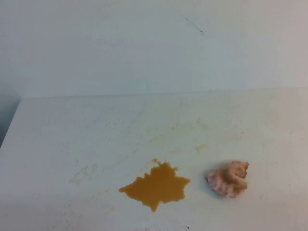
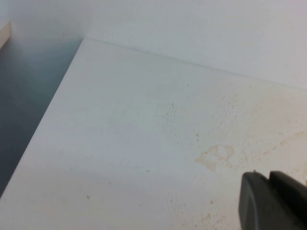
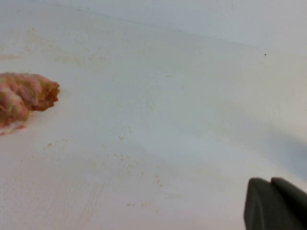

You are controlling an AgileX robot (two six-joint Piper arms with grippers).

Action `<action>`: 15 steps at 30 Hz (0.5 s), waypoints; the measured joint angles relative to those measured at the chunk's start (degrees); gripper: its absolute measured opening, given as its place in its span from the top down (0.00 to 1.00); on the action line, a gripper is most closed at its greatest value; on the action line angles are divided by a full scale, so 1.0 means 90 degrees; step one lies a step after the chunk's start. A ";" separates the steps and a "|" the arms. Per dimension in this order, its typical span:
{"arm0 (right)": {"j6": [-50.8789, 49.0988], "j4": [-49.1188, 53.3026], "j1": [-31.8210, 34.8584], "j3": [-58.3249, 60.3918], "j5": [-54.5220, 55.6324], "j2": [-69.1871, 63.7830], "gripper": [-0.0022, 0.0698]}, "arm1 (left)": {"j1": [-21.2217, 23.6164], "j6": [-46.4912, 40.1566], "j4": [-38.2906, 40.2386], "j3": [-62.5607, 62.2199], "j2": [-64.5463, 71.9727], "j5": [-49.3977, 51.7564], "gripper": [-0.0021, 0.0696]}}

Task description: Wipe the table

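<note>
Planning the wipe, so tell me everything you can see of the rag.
The rag is a crumpled pinkish cloth with pale and orange-brown patches, bunched into a lump. It lies on the white table near the front, right of the brown spill with a bare gap between. Nothing grips it: the right gripper, shut, hangs clear of it, and the left gripper, shut, is over the table's left part, away from it.

Rag [image 1: 227, 179] lies right of spill [image 1: 156, 186] on table [image 1: 72, 134].

Bright light, soft focus (wrist views hazier), faint shadow beside rag [image 1: 227, 179]
</note>
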State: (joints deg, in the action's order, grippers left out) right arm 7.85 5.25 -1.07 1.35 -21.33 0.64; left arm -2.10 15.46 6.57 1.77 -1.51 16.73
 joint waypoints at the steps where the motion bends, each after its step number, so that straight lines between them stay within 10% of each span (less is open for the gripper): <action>1: 0.0013 0.0077 0.0000 0.0000 0.0000 0.0000 0.97 | 0.0000 0.0000 0.0000 0.0000 0.0000 0.0000 0.97; 15: 0.0021 0.0688 0.0000 0.0000 -0.0007 0.0000 0.97 | 0.0000 0.0000 0.0000 0.0000 0.0000 0.0000 0.97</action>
State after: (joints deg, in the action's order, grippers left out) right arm 8.04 11.44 -1.07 1.35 -21.39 0.64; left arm -2.10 15.46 6.57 1.77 -1.51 16.73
